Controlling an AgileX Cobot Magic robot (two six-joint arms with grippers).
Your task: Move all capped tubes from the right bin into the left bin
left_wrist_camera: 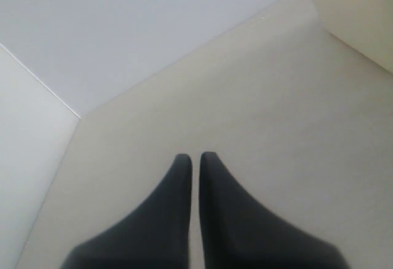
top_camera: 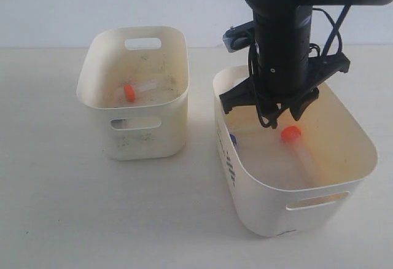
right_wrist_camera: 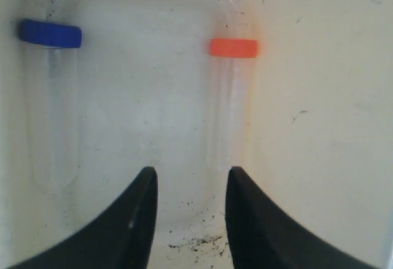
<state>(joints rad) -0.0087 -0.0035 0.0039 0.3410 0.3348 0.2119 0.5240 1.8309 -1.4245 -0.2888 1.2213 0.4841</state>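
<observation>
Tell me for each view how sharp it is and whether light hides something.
Exterior view: soft even light, faint shadows; the clear body of the orange-capped tube nearly melts into the right bin. Left wrist view: the left gripper is a dark blur near the lens. Right wrist view: the right gripper is blurred too; the blue-capped tube shows its cap well, its body faintly.

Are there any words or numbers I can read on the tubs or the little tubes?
There are no words, numbers or brand names that can be read.
On the right bin, the dark dotted mark on its outer side is too small and blurred to read.
On the orange-capped tube and the blue-capped tube, no label shows.
On the left bin, there are only dark smudges, no writing.
</observation>
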